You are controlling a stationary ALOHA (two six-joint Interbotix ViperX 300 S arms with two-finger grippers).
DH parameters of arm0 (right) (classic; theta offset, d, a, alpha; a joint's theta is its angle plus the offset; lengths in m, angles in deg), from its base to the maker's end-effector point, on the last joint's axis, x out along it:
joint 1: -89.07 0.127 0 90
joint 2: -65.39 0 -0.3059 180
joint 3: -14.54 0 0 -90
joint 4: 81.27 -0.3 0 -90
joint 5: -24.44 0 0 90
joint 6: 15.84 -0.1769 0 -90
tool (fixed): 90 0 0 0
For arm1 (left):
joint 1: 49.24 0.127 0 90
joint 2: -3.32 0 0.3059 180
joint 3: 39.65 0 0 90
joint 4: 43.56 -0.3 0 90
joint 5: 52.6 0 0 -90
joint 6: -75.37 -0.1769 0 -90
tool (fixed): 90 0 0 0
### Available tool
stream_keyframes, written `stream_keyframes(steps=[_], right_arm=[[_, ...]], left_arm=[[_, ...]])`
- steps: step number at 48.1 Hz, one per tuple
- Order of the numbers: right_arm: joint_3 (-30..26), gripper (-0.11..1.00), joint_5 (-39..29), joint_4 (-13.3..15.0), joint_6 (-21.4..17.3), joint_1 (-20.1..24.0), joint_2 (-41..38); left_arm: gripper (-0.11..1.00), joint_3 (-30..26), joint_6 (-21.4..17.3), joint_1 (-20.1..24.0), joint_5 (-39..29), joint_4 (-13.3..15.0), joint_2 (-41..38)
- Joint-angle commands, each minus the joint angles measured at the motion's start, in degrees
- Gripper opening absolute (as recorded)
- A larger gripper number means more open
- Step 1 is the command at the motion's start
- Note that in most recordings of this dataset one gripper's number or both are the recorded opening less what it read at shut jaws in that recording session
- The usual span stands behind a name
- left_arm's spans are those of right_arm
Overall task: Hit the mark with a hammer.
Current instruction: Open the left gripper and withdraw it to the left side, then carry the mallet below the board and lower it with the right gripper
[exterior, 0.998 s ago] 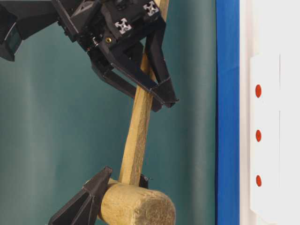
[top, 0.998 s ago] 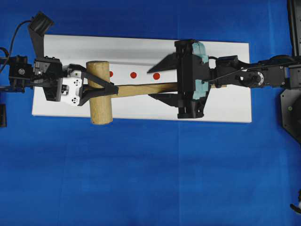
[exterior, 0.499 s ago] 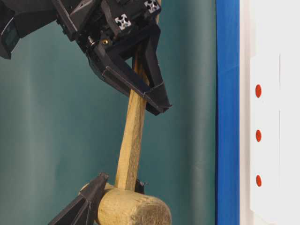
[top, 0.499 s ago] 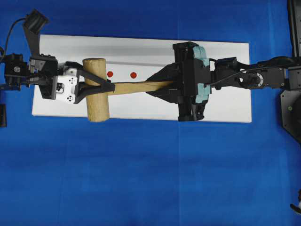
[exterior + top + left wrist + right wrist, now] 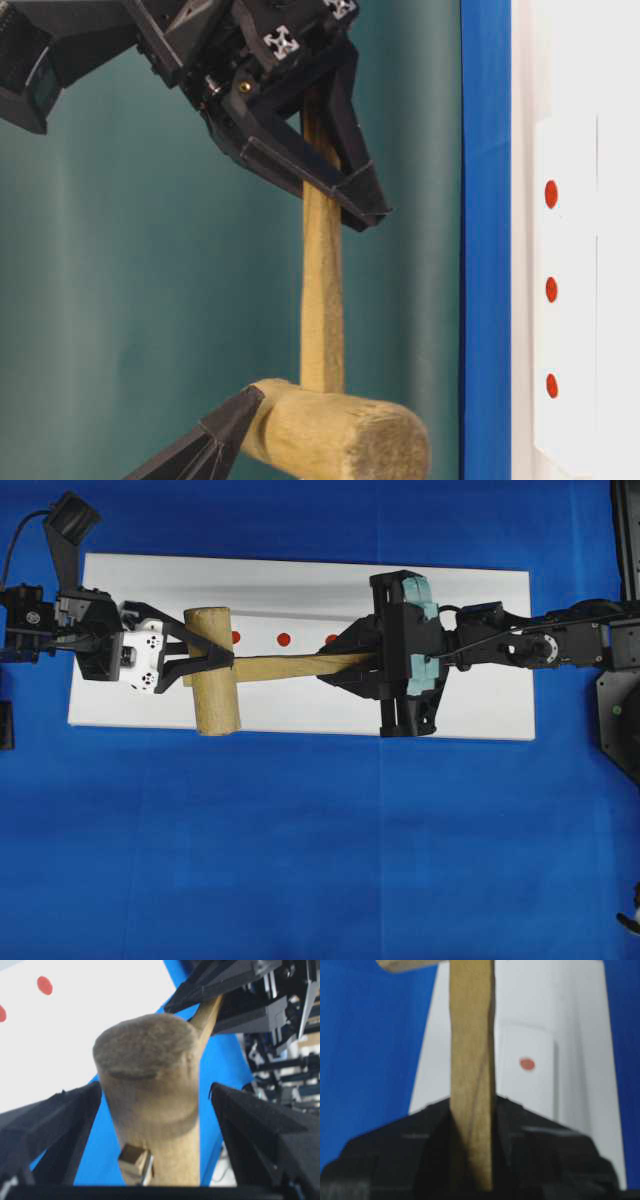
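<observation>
The hammer, a light wooden mallet, hangs in the air above the white board, clear of it, its head (image 5: 212, 670) to the left and its handle (image 5: 300, 666) running right. My right gripper (image 5: 345, 665) is shut on the handle (image 5: 472, 1060). My left gripper (image 5: 205, 663) stands open around the head (image 5: 145, 1075), with blue gaps showing beside both fingers (image 5: 50, 1125). Three red dots lie in a row on the raised white block. The mark (image 5: 551, 193), slightly the largest, is the right-hand one (image 5: 331, 638), half covered by my right gripper.
The white board (image 5: 480, 700) lies on blue cloth (image 5: 320, 860). The two smaller dots (image 5: 284, 638) sit just beyond the handle, one tucked against the head. My right arm's base (image 5: 620, 710) stands at the right edge. A teal backdrop (image 5: 120, 300) fills the table-level view.
My right gripper has shut on the handle. My left gripper has opened off the hammer head and drawn slightly left. The handle has swung straighter.
</observation>
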Motion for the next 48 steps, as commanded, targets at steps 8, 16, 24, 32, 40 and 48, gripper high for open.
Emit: stream_keyframes(steps=[8,16,24,32,40,48], right_arm=[[-0.53,0.07,0.35,-0.7,-0.44,0.09,1.23],[0.62,0.07,0.35,-1.85,-0.44,0.09,2.29],[1.67,0.07,0.35,-2.55,-0.44,0.09,3.16],[1.58,0.07,0.35,-2.64,-0.44,0.09,3.25],[1.23,0.07,-0.09,-3.69,-1.05,0.26,2.81],[0.44,0.07,-0.35,-7.21,-3.25,2.99,1.32]], left_arm=[[0.85,1.49,0.0,0.53,0.18,-0.18,3.78],[0.85,4.31,0.09,0.53,0.18,-0.18,8.17],[0.85,7.21,0.09,0.53,-0.79,-0.18,13.97],[0.85,8.53,0.09,0.7,-4.13,-0.18,18.46],[0.85,9.05,-0.53,1.76,-6.06,-0.44,20.48],[0.84,9.14,-8.7,3.43,-6.5,-1.32,20.48]])
